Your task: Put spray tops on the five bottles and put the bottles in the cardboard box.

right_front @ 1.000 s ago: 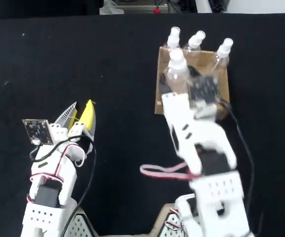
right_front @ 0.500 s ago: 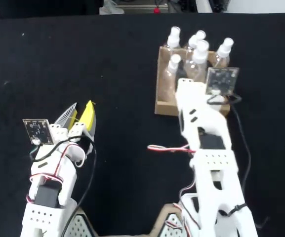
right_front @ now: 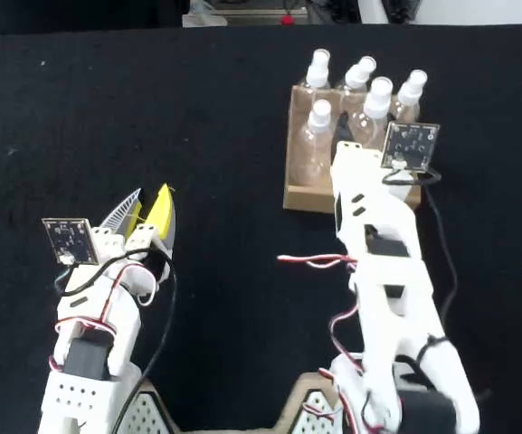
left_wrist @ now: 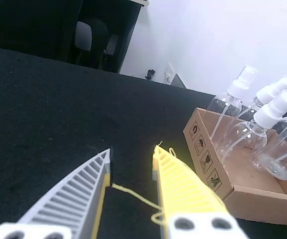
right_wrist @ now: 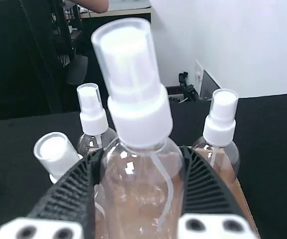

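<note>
One bottle [right_wrist: 133, 119] is standing upright, clamped in the right gripper [right_wrist: 140, 162], box [right_front: 308, 199] directly beneath it; left gripper [left_wrist: 131, 152] is idling, fingers apart, far off.

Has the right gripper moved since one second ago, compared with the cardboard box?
Yes. The right gripper, shut on a bottle, has shifted from the left part of the cardboard box toward its right side in the high view.

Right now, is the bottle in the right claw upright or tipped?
Upright. The bottle in the right claw points its spray top up, like the other bottles in the cardboard box.
</note>
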